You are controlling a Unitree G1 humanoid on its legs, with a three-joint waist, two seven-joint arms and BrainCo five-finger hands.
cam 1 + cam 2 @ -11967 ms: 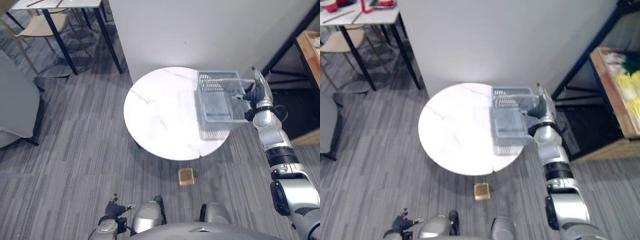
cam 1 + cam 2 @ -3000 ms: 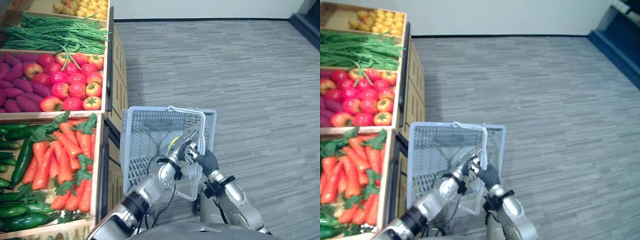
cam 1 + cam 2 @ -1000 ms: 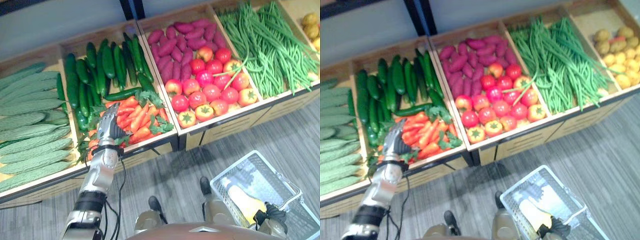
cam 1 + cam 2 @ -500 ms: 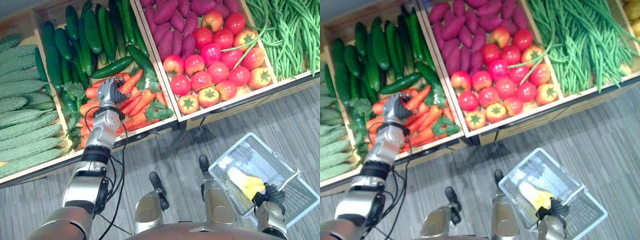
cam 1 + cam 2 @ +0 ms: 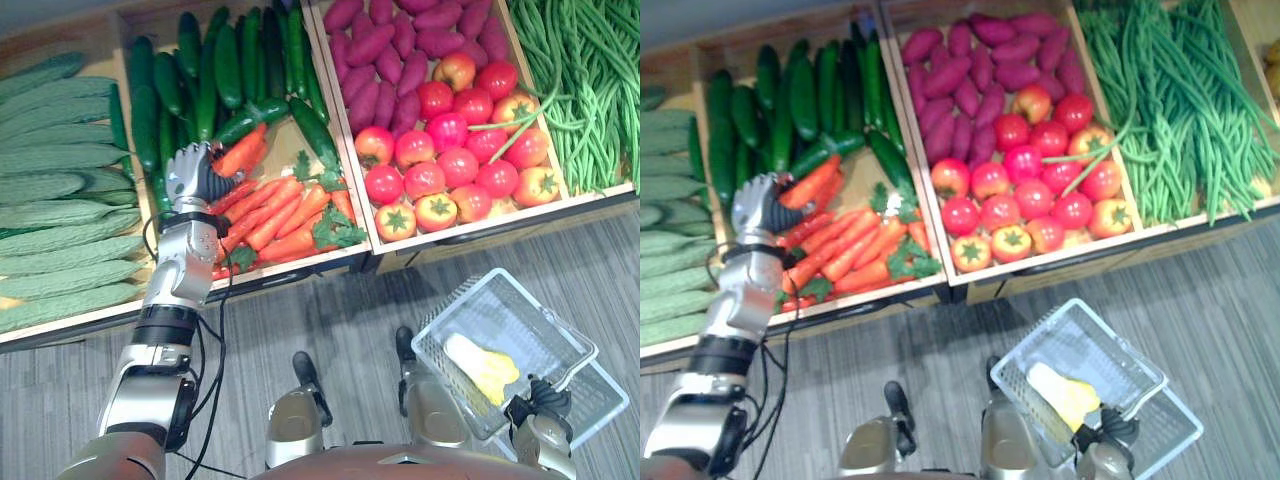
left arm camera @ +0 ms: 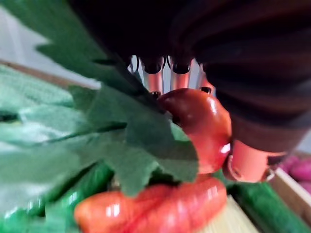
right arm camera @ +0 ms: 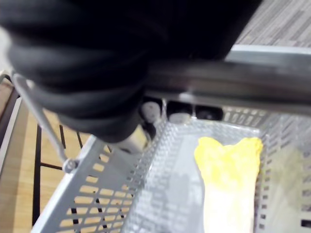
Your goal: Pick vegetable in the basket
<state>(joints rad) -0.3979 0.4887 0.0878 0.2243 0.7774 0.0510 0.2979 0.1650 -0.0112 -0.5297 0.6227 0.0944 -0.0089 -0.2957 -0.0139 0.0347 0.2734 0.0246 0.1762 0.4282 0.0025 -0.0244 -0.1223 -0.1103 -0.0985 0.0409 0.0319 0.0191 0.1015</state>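
Orange carrot (image 5: 238, 153) was up off the carrot pile (image 5: 285, 212), upper left of centre in the head views, held in the left hand (image 5: 190, 172). Half a second before, that hand sat low among the pile. A second before, it lay flatter on top of it. The whole picture had shifted over the same span, so part of the apparent travel was the camera's, not the arm's.

Fingers (image 6: 155, 80) were curled round the thick end. The left wrist view bore this out, with the glossy root against the palm and its green leaves (image 6: 121, 141) spread in front. The tip pointed to the upper right, just beside a slanting cucumber (image 5: 255, 117).

The basket (image 5: 455, 306) hung at the lower right of the frame, well apart from the carrot. The right hand (image 5: 538, 398) was clenched on its handle, fingers wrapped under the bar in the right wrist view. A pale yellow vegetable (image 5: 482, 366) lay inside, as it had a second before.

Judgement: the grasp looked made and the lift begun, so the picking step was about done. What remained was the carry across to the lower right and a release over the basket's open top. The leafy end might drag on neighbouring carrots on the way out.
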